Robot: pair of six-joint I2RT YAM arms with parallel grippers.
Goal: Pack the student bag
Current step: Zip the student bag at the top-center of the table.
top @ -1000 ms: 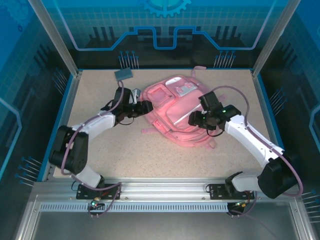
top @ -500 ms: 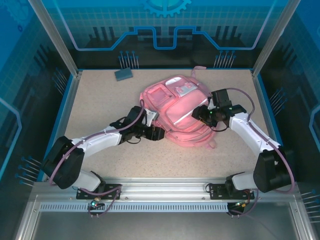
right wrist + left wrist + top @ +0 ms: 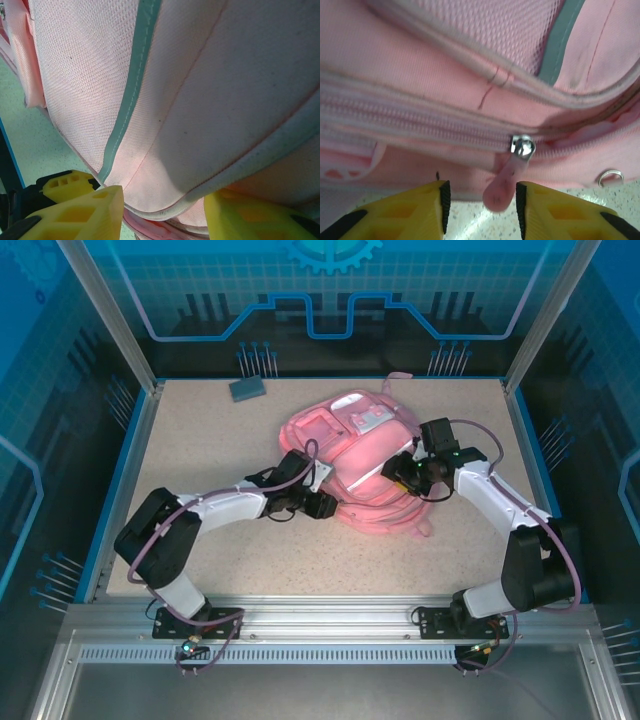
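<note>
The student bag (image 3: 345, 445) is a pink backpack lying flat at mid-table. My left gripper (image 3: 325, 505) sits at its near-left edge. In the left wrist view the bag (image 3: 445, 60) shows a long closed zip with a metal slider (image 3: 521, 148). A pink zipper pull (image 3: 500, 187) hangs between the fingers of my left gripper (image 3: 482, 192), which is open with a gap on each side. My right gripper (image 3: 398, 472) is on the bag's right side. In the right wrist view my right gripper (image 3: 164, 197) is part open around a piped fold of the bag (image 3: 225, 75).
A small grey-blue block (image 3: 248, 388) lies at the back left of the speckled table (image 3: 200, 450). A metal ring (image 3: 610, 176) on the bag rests near the table surface. Blue walls and metal posts enclose the table.
My left gripper has swung from the bag's far-left side down to its near-left edge and narrowed around the zipper pull. The right gripper has stayed nearly in place and closed in on the fabric.
</note>
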